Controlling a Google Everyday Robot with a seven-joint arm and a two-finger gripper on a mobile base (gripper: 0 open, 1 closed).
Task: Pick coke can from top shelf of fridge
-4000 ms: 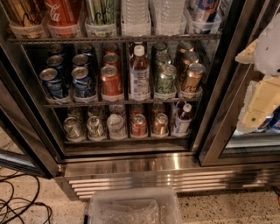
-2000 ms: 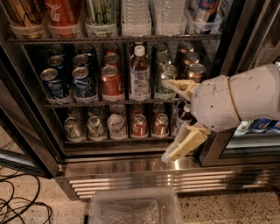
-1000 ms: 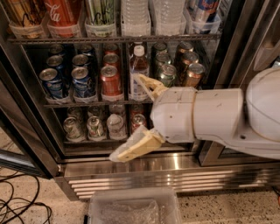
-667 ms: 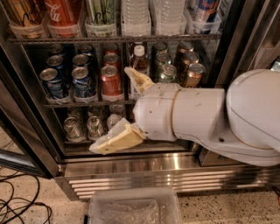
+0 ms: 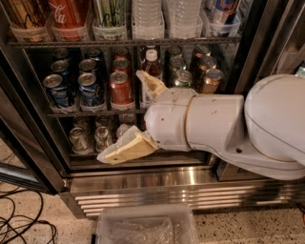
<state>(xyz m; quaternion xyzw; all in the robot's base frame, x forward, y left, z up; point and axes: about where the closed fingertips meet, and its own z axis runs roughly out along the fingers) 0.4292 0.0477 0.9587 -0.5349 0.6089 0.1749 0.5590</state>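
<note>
The coke can [image 5: 68, 13] is red with white script and stands in a clear tray at the left of the top shelf [image 5: 124, 42], at the upper edge of the camera view; its top is cut off. The fridge [image 5: 190, 193] is open, with wire racks full of drinks. My gripper [image 5: 119, 116] is open and empty, its two tan fingers spread wide in front of the middle and lower racks. It sits well below and to the right of the coke can. The white arm covers the right side of the fridge.
The middle rack holds blue cans [image 5: 57, 88], a red can [image 5: 121, 89], a bottle [image 5: 151, 64], a green can and gold-brown cans [image 5: 210, 80]. Silver cans [image 5: 78, 139] stand on the lower rack. A clear plastic bin [image 5: 145, 228] and black cables [image 5: 19, 219] lie on the floor.
The arm came in from the right and has swept leftward across the fridge front. The open gripper now stands before the centre-left columns. The cans have not moved.
</note>
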